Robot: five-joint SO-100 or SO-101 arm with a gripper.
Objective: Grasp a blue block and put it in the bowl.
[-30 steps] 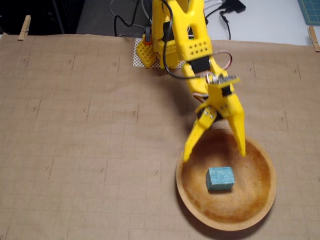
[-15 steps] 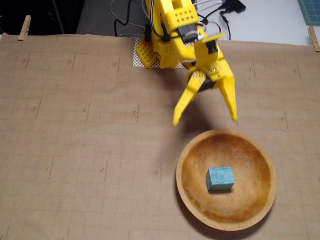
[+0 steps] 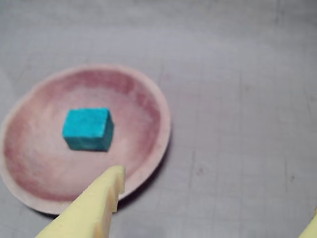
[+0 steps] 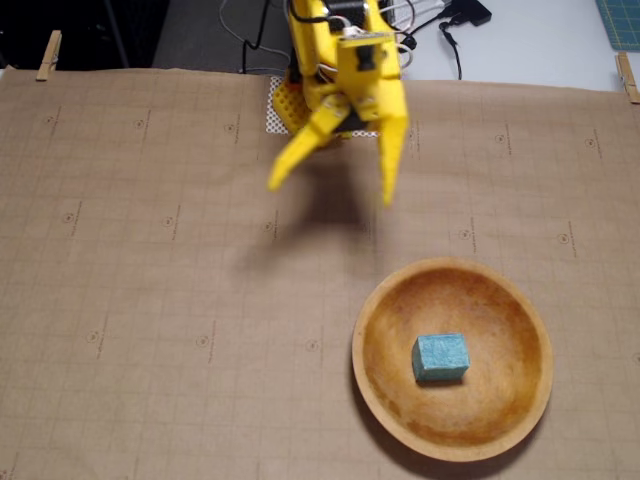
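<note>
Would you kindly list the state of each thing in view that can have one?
blue block: lying free inside the bowl, not held.
bowl: upright on the paper-covered table, holding the block.
hand: open, empty, raised over the paper beyond the bowl's rim.

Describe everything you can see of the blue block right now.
The blue block is a small teal-blue, slightly oblong cuboid with a rough, speckled, foam-like surface. It lies flat on one face, near the middle of the wooden bowl, touching only the bowl's floor and well clear of its rim. The wrist view shows its top and two side faces, looking intact. Nothing grips it: the gripper hangs open above the paper, away from the bowl.
</note>
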